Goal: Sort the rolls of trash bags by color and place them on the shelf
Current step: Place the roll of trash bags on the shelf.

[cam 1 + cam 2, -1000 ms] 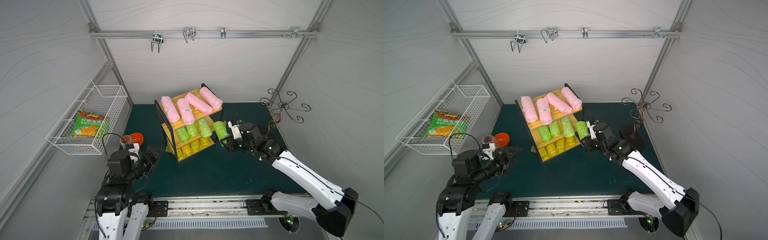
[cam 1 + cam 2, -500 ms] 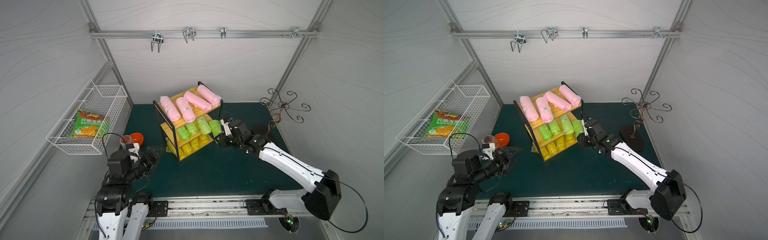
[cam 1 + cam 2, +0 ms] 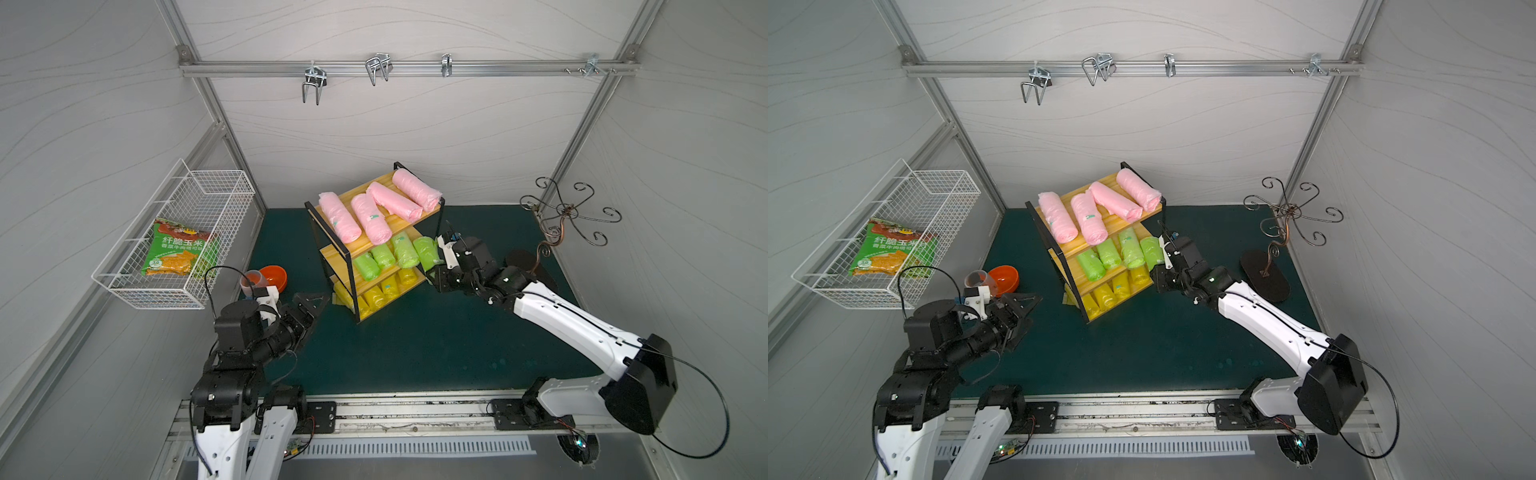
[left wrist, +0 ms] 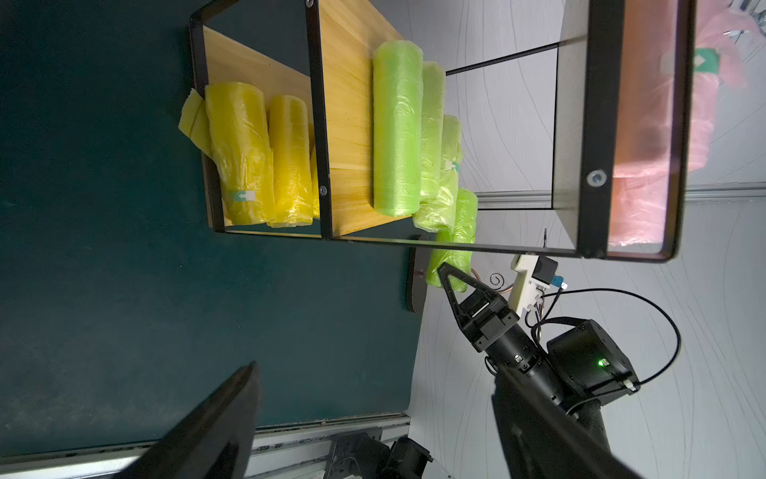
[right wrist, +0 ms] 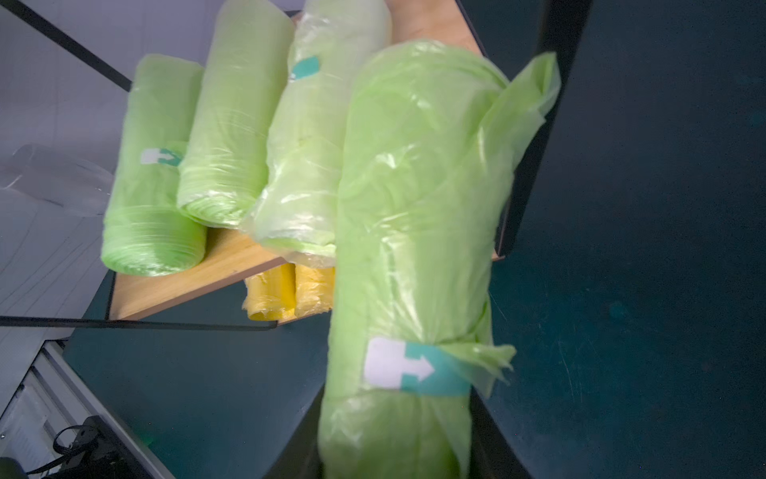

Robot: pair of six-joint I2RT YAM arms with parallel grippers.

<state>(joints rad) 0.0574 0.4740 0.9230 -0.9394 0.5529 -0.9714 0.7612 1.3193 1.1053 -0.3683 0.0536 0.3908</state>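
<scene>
The shelf (image 3: 401, 224) stands mid-table, with several pink rolls (image 3: 376, 208) on its top tier. Three lime green rolls (image 3: 384, 255) lie on the middle tier and yellow rolls (image 3: 382, 291) on the bottom one. My right gripper (image 3: 434, 259) is shut on a fourth lime green roll (image 3: 426, 252) at the right end of the middle tier. In the right wrist view this labelled roll (image 5: 414, 207) reaches beside the other green rolls (image 5: 232, 137), between my dark fingers (image 5: 491, 435). My left gripper (image 3: 313, 299) hangs open and empty, left of the shelf's front corner.
A white wire basket (image 3: 124, 286) on the left wall holds a snack packet (image 3: 178, 249). An orange bowl (image 3: 272, 276) and a clear cup (image 3: 251, 280) sit by my left arm. A bronze-coloured metal hook stand (image 3: 561, 216) rises at the back right, behind my right arm.
My right arm has carried the green roll leftward, up to the right end of the shelf's middle tier. The left arm has not moved.
</scene>
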